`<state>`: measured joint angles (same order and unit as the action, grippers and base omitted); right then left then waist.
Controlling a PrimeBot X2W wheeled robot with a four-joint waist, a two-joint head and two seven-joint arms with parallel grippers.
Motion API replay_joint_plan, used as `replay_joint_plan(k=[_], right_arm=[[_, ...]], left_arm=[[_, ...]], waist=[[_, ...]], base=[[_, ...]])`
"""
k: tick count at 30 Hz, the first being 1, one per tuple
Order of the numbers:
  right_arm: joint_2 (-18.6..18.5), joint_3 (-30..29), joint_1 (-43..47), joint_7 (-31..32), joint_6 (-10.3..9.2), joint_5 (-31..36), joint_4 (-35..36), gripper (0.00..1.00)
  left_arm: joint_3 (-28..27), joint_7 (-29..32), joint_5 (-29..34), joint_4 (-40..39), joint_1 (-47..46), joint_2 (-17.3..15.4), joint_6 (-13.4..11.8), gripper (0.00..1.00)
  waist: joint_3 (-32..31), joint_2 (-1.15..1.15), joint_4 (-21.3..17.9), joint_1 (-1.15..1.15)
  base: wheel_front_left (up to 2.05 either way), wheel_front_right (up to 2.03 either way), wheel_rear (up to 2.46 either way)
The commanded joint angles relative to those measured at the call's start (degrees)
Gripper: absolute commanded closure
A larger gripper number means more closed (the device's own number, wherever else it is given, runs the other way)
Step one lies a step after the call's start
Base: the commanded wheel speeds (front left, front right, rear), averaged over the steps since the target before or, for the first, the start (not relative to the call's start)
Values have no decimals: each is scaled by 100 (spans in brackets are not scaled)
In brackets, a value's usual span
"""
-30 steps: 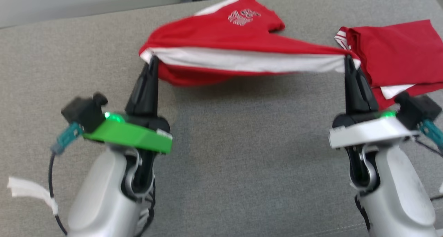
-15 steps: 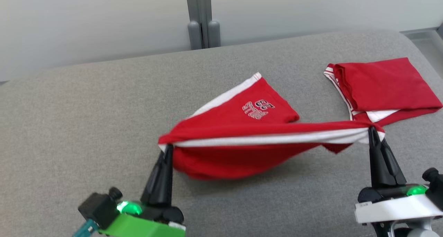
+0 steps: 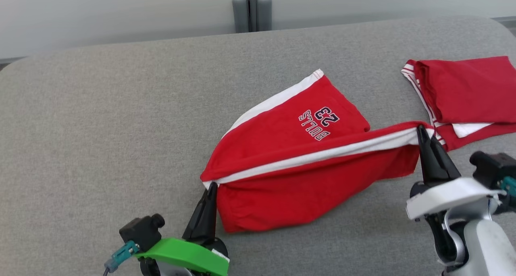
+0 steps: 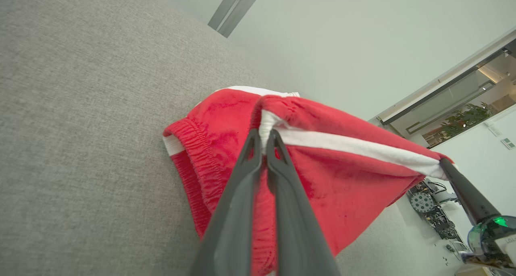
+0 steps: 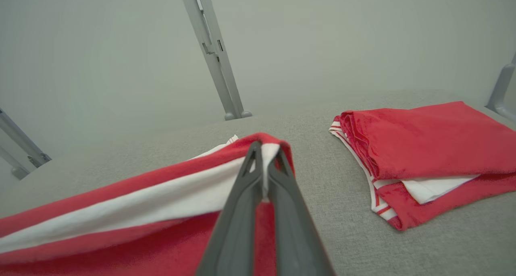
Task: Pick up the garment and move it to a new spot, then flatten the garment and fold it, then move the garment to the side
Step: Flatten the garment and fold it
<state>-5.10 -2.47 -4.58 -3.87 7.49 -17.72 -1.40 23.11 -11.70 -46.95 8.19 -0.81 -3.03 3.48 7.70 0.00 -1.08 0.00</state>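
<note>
Left gripper (image 3: 211, 186) and right gripper (image 3: 421, 129) are clamping, fingers together, the white-striped edge of the red fabric shorts (image 3: 298, 187), sagging onto the grey upholstered surface (image 3: 100, 127). Pick-up looking done; flattening, folding, setting aside remaining.

- Left of the garment (image 3: 306, 175), the grey cushioned surface (image 3: 100, 127) lies open; free passage.
- The garment is held stretched between left gripper (image 3: 212, 184) and right gripper (image 3: 421, 127), barring the centre.
- A folded red cloth (image 3: 471, 90) lies just beside the right gripper, obstructing the right side.
- A grey post (image 3: 252, 6) stands at the far edge, well apart from the garment.
</note>
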Motion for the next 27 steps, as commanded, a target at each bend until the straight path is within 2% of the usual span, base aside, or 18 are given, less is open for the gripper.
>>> replay_joint_plan(k=[1,9,14,17,27], right_arm=[[-115,42,-334,55,1,43,-203,100],[-749,451,-1896,394,1,40,-1651,100],[-958,766,-2698,562,1,-120,-2577,100],[-1036,953,-3101,590,1,-178,-3132,100],[-1153,1513,-4067,444,1,-339,-4532,100]], left_arm=[[11,24,-111,106,-242,-8,-117,100],[627,16,-835,709,-1418,-1,-703,100],[995,-82,-1241,1035,-2009,0,-1073,100],[1196,-132,-1500,1190,-2242,2,-1207,100],[1629,-286,-2014,1495,-2603,1,-1399,100]], waist=[[318,0,297,0],[799,0,868,0],[980,0,1128,0],[1023,0,1236,0],[1075,0,1387,0]], base=[[0,0,0],[0,0,0],[0,0,0],[0,0,0],[0,0,0]])
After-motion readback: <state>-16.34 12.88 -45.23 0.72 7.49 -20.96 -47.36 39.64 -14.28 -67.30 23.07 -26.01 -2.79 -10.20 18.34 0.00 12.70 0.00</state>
